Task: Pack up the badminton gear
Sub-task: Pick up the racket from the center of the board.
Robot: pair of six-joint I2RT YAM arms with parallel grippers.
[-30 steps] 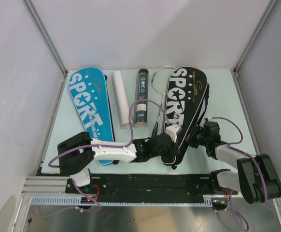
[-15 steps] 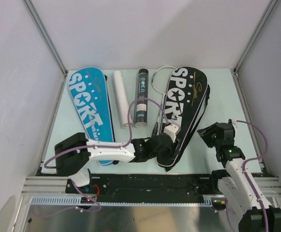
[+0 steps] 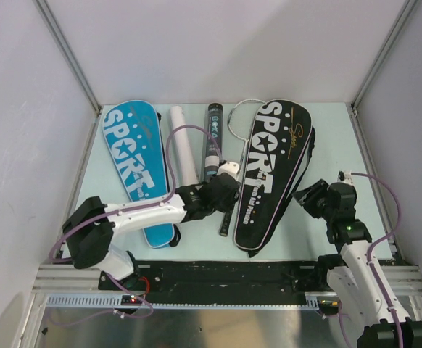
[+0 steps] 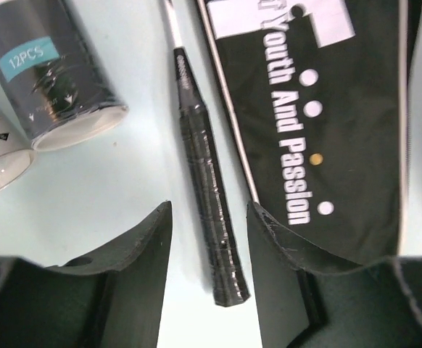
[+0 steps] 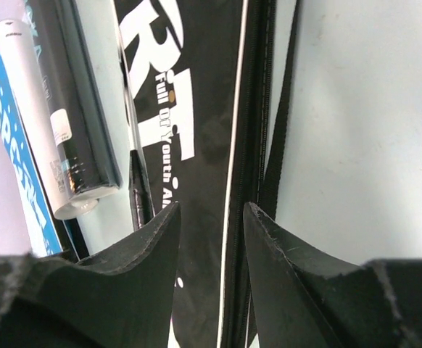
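Left jaws apart, racket handle (image 4: 209,188) between them

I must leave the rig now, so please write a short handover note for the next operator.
Left gripper: open, lined up over the black wrapped racket handle, not gripping it.
Right gripper: open, empty, near the zipper edge of the black "SPORT" racket cover.
Blue "SPORT" racket cover, long white tube and long black tube lie on the table.
Done: nothing visibly packed. Left: racket into a cover, then the rest.
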